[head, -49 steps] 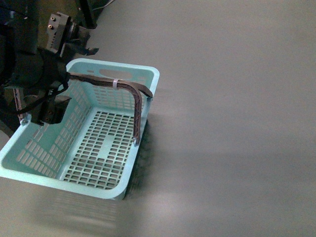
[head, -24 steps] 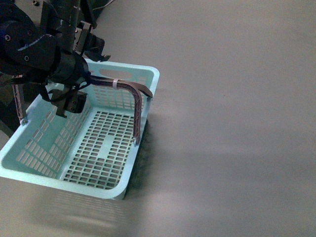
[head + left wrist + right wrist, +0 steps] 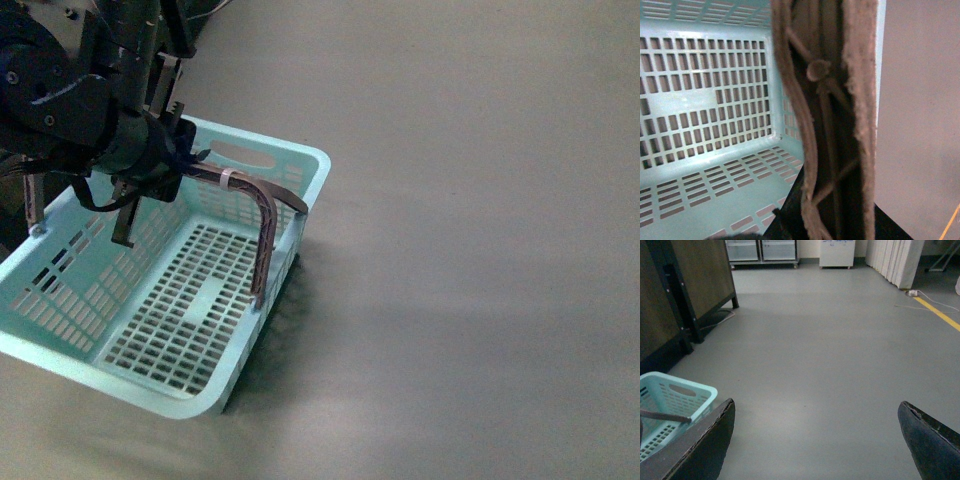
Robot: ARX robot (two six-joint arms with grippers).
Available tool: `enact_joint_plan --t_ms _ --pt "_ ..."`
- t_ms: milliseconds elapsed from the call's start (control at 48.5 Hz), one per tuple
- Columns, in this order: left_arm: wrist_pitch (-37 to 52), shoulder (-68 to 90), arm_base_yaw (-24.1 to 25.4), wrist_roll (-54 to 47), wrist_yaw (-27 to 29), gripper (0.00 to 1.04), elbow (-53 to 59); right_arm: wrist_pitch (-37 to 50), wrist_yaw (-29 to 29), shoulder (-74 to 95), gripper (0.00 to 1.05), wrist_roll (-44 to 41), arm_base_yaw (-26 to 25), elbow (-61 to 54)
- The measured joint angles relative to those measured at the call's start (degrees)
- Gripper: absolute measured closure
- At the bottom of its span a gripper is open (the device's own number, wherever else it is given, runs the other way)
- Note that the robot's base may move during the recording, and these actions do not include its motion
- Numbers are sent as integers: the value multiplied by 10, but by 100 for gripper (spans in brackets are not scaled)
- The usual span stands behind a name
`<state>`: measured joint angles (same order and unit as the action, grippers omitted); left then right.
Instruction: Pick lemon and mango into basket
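We are reaching our left arm (image 3: 70,100) in from the upper left of the front view, with the wrist bending downward. We are clamping our left gripper (image 3: 178,160) on the brown handle (image 3: 262,200), and its dark fingers (image 3: 790,222) are closing around it in the left wrist view. We are holding our right gripper (image 3: 816,407) level, its two dark fingers (image 3: 707,445) spreading wide apart with nothing between them.
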<state>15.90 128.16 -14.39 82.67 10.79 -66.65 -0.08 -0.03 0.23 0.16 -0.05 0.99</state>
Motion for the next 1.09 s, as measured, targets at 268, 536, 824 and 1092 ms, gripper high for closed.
enact_joint_plan --t_ms 268,536,824,1092 --pt "26 -136 -7 -3 -7 99 118 0 0 0 9 0 0 0" --pt "2 -364 0 11 -19 99 224 0 0 0 9 0 0 0" --pt "-99 -591 5 25 -19 99 233 0 0 0 9 0 0 0" --pt "-179 -685 -1 30 -16 99 208 0 0 0 9 0 0 0"
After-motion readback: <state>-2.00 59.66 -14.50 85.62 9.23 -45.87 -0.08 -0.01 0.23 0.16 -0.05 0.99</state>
